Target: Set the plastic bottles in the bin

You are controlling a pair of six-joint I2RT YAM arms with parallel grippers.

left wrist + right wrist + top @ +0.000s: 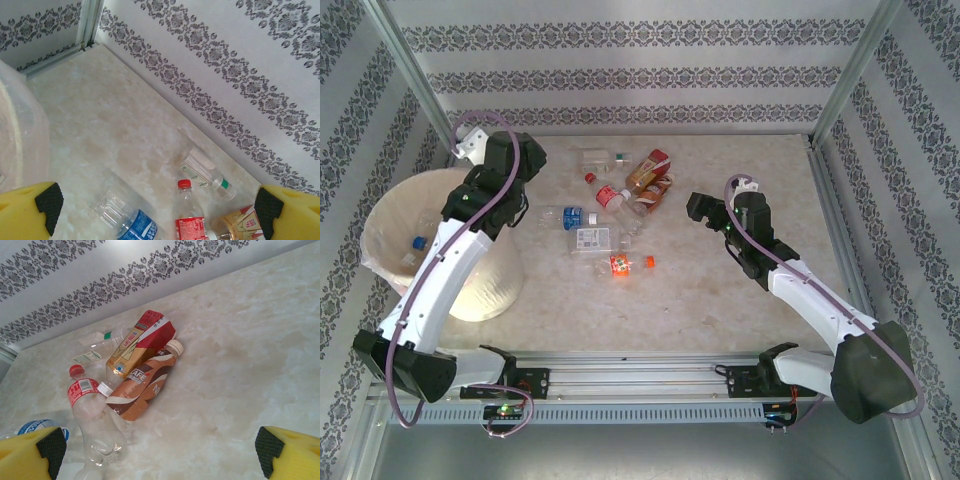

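Observation:
Several plastic bottles lie in a loose cluster on the marble table: a blue-labelled clear one (570, 215) (127, 220), a red-capped one (608, 195) (87, 405), a brown coffee one (655, 190) (142, 385), a gold-and-red one (647, 168) (137, 342), a green-banded clear one (600, 157) (207, 175) and an orange one (620, 264). The cream bin (390, 215) stands at the left with a few bottles (419, 242) inside. My left gripper (525, 195) (157, 212) hangs open beside the bin, left of the cluster. My right gripper (698, 210) (160, 452) is open, right of the cluster, holding nothing.
Patterned walls close the table at the back and both sides, with metal posts (410, 70) in the back corners. A white-labelled clear bottle (595, 240) lies within the cluster. The bin's wall (15, 130) is close on the left gripper's left.

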